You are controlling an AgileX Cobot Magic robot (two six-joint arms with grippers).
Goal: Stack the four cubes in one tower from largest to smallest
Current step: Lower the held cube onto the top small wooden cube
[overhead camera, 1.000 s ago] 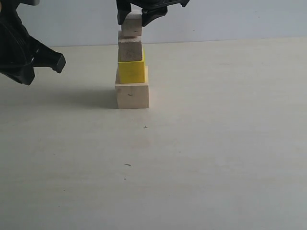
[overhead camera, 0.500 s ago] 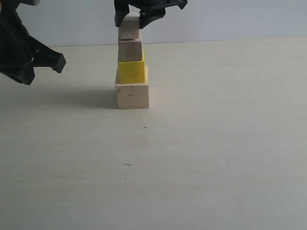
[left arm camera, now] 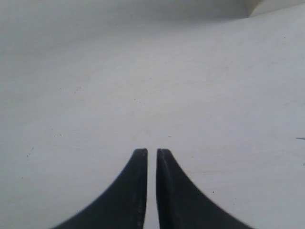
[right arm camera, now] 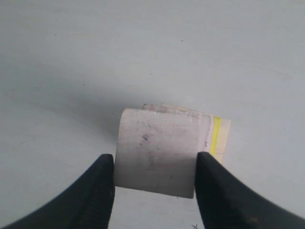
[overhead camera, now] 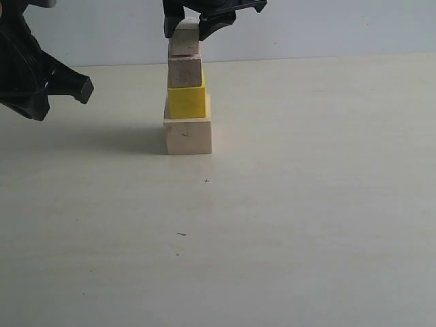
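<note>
The tower stands on the tabletop (overhead camera: pixel 306 204) toward its far edge, left of the middle. The large pale cube (overhead camera: pixel 187 135) is at the bottom, the yellow cube (overhead camera: pixel 186 101) on it, the medium-small pale cube (overhead camera: pixel 185 71) on that, and the smallest cube (overhead camera: pixel 184 44) on top. All four make one upright column, each touching the one below.

The right gripper (overhead camera: pixel 185 30) comes down from above onto the smallest cube, one black finger against each side of it. In the right wrist view the right gripper (right arm camera: pixel 155 174) is open only as wide as the smallest cube (right arm camera: pixel 159 150), and both fingers press against it. A thin strip of the yellow cube (right arm camera: pixel 216 136) shows past one edge.

The left gripper (overhead camera: pixel 80 87) hangs near the left edge, well apart from the tower. Its fingers are almost together, with only a thin slit between them, and hold nothing (left arm camera: pixel 152 160).

A plain pale wall (overhead camera: pixel 340 27) rises behind the far edge. A few small dark specks (overhead camera: pixel 181 234) lie on the table nearer the front.
</note>
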